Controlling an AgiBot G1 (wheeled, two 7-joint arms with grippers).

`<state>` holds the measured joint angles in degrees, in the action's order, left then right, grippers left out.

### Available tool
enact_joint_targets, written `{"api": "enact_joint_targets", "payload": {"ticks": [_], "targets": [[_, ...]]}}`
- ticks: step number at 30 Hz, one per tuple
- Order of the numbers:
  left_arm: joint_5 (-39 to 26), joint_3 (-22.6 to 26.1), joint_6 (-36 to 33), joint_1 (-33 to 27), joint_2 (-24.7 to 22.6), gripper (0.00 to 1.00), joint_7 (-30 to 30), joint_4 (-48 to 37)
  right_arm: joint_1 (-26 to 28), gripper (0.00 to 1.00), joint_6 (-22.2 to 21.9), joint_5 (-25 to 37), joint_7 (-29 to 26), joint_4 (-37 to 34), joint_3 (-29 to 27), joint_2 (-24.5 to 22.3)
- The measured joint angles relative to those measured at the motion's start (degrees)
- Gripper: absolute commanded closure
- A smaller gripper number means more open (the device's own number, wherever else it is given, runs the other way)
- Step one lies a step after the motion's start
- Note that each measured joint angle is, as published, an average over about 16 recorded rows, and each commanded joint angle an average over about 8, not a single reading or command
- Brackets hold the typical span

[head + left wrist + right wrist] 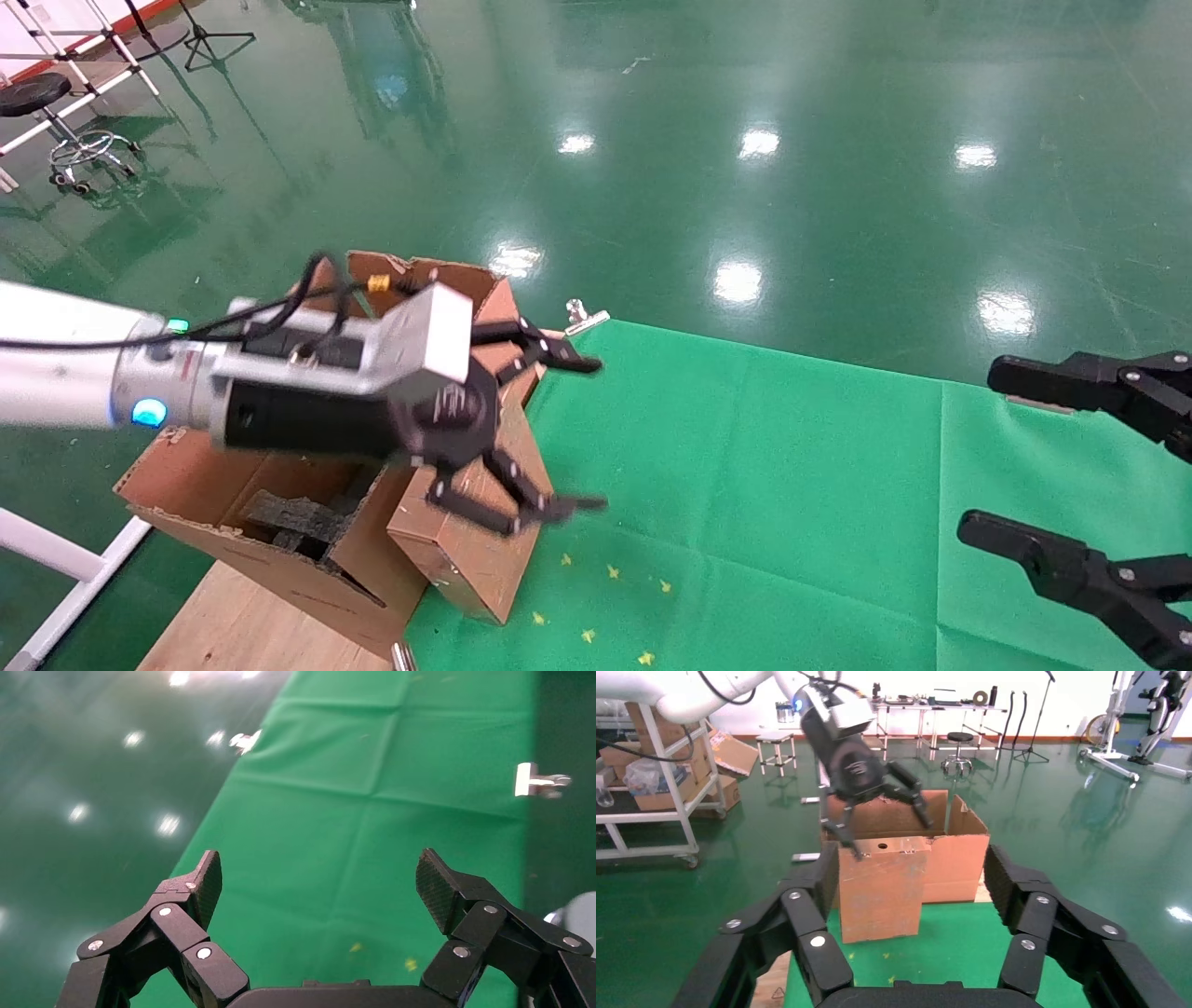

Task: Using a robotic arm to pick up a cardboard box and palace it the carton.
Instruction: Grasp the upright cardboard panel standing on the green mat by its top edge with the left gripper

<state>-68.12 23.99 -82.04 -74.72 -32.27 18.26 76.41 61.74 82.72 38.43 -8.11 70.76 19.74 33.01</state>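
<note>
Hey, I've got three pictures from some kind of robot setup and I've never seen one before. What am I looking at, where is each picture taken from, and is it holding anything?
This is a two-armed robot with a pincer gripper on each arm. The large picture comes from a camera on its head, looking down at a table covered by a green cloth. The other two come from cameras on its wrists, so each shows that arm's own black fingers up close.

At the table's left end stands the carton, flaps open, with black foam inside. A smaller cardboard box appears to stand on end against it.

The left gripper, on the white-and-silver arm, hangs above that box with its fingers spread and holds nothing. The right gripper sits at the right edge, also open and empty.
</note>
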Motion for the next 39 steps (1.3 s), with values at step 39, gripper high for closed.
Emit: {"api": "enact_joint_targets", "payload": {"ticks": [39], "targets": [[-30.74, 18.48, -5.43, -18.90, -2.96, 0.00, 55.34, 0.92, 0.00, 1.00, 0.00, 0.00, 0.00, 0.00, 0.00, 0.00]]}}
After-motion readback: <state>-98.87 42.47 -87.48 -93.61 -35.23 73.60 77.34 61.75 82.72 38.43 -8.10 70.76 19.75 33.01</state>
